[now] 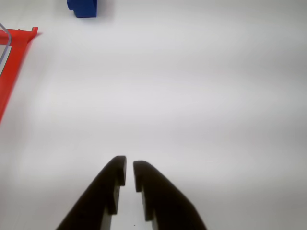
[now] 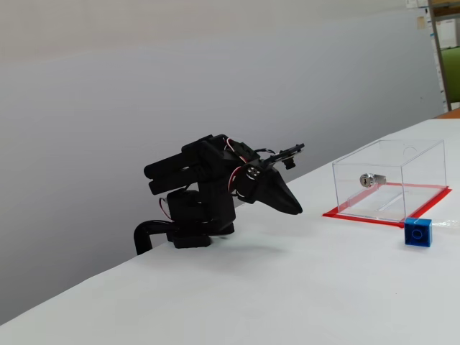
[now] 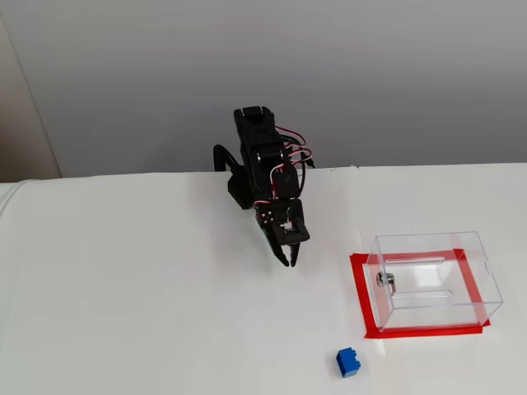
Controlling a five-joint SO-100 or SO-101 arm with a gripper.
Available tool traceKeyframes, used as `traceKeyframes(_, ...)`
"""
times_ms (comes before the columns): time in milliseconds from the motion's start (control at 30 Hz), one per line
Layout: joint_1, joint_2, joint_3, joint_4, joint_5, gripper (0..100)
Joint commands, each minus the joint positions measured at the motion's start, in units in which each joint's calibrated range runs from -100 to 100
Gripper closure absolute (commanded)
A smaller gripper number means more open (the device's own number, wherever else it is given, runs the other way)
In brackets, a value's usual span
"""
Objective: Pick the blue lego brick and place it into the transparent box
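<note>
Gripper [image 1: 129, 167]: two matte black, curved, tapering fingers at bottom centre of the wrist view, tips nearly together with only a thin slit, holding nothing.
Table [image 1: 201, 96]: smooth, plain white.
Blue lego brick [image 1: 82, 7]: glossy, blocky plastic, upper left, well apart from the fingertips.
Transparent box [image 3: 435, 278]: clear rectangular walls, red base rim, right of frame; brick [image 3: 348, 362] lies just beside its lower-left corner.

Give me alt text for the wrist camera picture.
The black hand, fingers nearly closed and holding nothing, reaches up from the bottom edge over a bare white table. The blue lego brick sits at the top edge, and a red corner of the transparent box shows at left.
</note>
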Motion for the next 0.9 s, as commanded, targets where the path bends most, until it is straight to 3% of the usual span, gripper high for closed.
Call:
traceKeyframes(0,-3.1,-0.3,1.0,-1.1,0.0,98)
traceKeyframes(233,-9.8,-0.3,1.0,-1.1,0.0,98)
traceKeyframes(500,-8.4,0.8,-4.2,-1.1,0.0,98)
traceKeyframes(867,-2.3,25.1,-24.0,-1.2,0.0,98)
